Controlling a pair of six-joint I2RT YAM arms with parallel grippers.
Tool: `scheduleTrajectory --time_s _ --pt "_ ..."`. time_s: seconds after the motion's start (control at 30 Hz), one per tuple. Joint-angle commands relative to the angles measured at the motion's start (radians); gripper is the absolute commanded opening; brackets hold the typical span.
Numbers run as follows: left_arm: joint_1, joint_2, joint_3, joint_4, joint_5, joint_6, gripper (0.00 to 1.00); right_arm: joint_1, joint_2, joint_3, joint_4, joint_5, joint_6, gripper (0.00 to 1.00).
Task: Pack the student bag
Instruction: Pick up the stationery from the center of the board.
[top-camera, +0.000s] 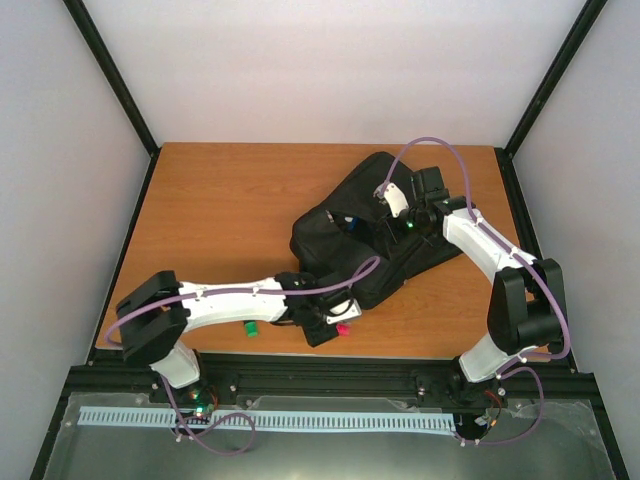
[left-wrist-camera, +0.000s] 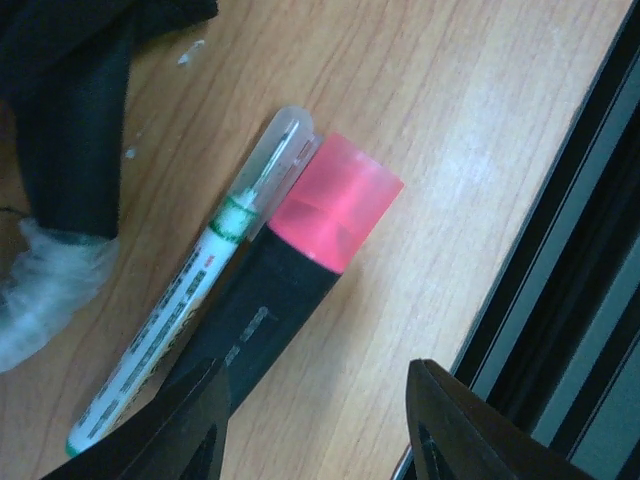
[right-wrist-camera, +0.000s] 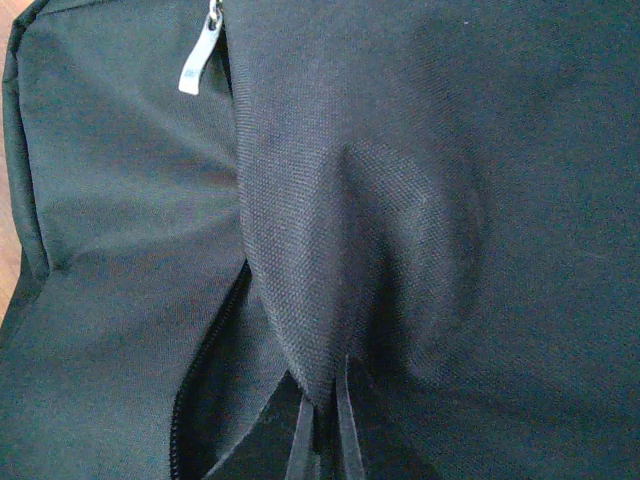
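Note:
The student bag (top-camera: 365, 240), black and soft, lies at the table's middle right. My right gripper (top-camera: 388, 203) is shut on a fold of its fabric (right-wrist-camera: 330, 300), lifting it beside an open zip slit (right-wrist-camera: 205, 380); a grey zip pull (right-wrist-camera: 197, 55) hangs above. My left gripper (left-wrist-camera: 315, 425) hovers low over the wood near the front edge, jaws apart with bare wood between them. A black highlighter with a pink cap (left-wrist-camera: 300, 270) lies against the left finger (left-wrist-camera: 170, 440). A white pen with green bands (left-wrist-camera: 190, 300) lies alongside it.
A black bag strap (left-wrist-camera: 70, 130) and a piece of crumpled clear plastic (left-wrist-camera: 45, 285) lie left of the pen. The table's black front rail (left-wrist-camera: 560, 300) runs close on the right. A small green object (top-camera: 251, 328) sits by the left arm.

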Motion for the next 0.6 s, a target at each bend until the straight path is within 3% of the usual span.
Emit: scheduleTrajectory --time_s 0.0,0.23,0.57 --pt "-0.026 0.068 0.080 -0.025 -0.039 0.019 0.50 0.012 -0.004 0.026 0.000 -0.061 -0.013 0.03" --pt "-0.039 0.128 0.103 0.005 -0.109 0.007 0.49 0.012 -0.004 0.026 -0.002 -0.063 -0.016 0.03" --pt "-0.085 0.175 0.111 -0.015 -0.084 -0.015 0.45 0.011 -0.004 0.026 -0.004 -0.065 -0.015 0.03"
